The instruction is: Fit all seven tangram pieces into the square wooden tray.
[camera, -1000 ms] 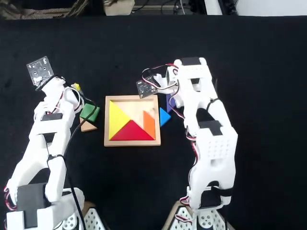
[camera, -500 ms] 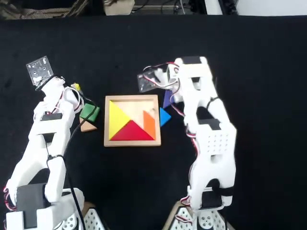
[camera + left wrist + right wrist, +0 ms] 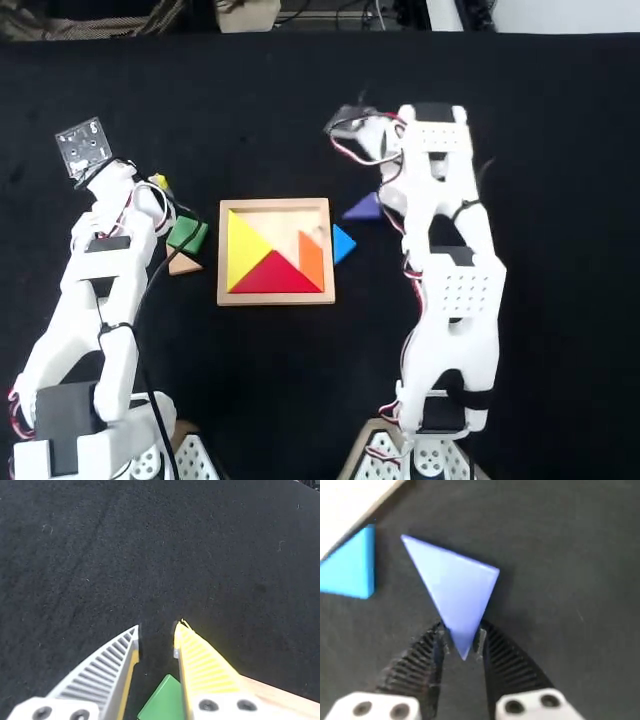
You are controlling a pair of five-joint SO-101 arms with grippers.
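Your right claw [image 3: 462, 641] nips one corner of the violet triangle [image 3: 457, 585], just right of the tray [image 3: 274, 299] and near the blue triangle [image 3: 352, 570]. Tray holds yellow piece [image 3: 245, 245], red piece [image 3: 275, 275], orange piece [image 3: 312, 258]. Your left claw [image 3: 156, 632]: narrowly parted, tips gripping nothing, green piece [image 3: 162, 702] between the finger bases.

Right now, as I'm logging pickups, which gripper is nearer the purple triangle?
Right. The right gripper pinches a corner of the purple triangle; the left gripper sits left of the tray, over the green piece.
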